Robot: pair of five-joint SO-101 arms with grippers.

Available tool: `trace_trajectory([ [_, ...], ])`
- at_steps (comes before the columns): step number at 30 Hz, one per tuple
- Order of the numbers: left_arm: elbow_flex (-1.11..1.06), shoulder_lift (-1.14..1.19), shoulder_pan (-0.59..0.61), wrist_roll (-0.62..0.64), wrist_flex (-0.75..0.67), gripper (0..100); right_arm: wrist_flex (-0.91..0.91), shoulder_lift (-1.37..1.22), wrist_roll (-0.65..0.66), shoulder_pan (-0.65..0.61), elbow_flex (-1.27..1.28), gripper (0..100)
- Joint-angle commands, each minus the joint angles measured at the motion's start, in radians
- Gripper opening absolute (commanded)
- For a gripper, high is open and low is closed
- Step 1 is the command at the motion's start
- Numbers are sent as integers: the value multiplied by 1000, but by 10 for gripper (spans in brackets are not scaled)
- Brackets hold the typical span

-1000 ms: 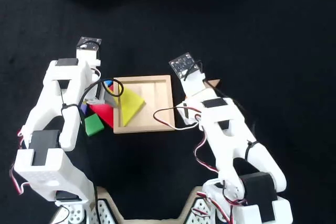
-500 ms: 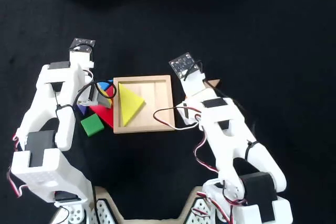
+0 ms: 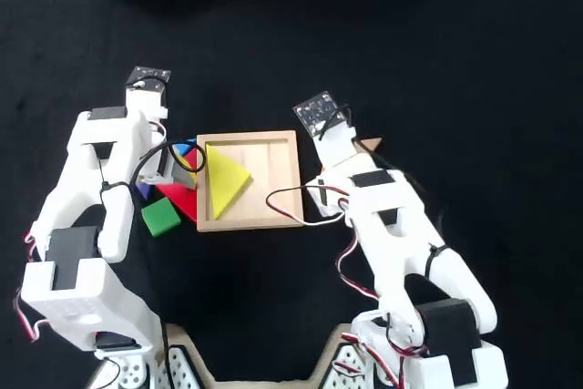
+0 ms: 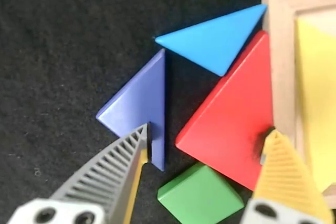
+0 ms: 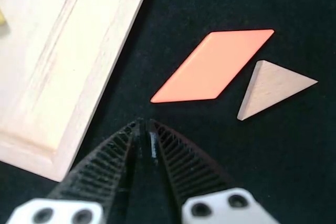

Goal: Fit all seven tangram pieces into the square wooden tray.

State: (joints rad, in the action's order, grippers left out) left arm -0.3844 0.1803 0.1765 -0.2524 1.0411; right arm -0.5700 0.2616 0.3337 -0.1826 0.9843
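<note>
Beside the tray (image 4: 275, 51), the left gripper (image 4: 207, 132) hangs wide open over the red triangle (image 4: 231, 119) lying against its rim, and would bring its left finger down on the purple triangle (image 4: 140, 103), while the right gripper (image 5: 144, 124) rests closed and empty.

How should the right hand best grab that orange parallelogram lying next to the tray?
From straight above, pinch across the two long edges mid-length. The orange parallelogram lies flat, one long edge clear; the wooden triangle crowds the other.
</note>
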Motion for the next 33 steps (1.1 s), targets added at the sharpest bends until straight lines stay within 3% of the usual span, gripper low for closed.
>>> trace_trajectory([
  [1,2,-8,-35,0,-14,337,17,47,-3,21,2,11],
  [6,-2,-8,-41,0,-15,335,15,47,-3,21,2,11],
  [23,91,43,108,-58,15,333,15,47,-3,21,2,11],
  [30,81,-106,-5,9,124,334,15,47,-3,21,1,11],
  [33,24,-153,-65,35,92,334,15,47,-3,21,2,11],
])
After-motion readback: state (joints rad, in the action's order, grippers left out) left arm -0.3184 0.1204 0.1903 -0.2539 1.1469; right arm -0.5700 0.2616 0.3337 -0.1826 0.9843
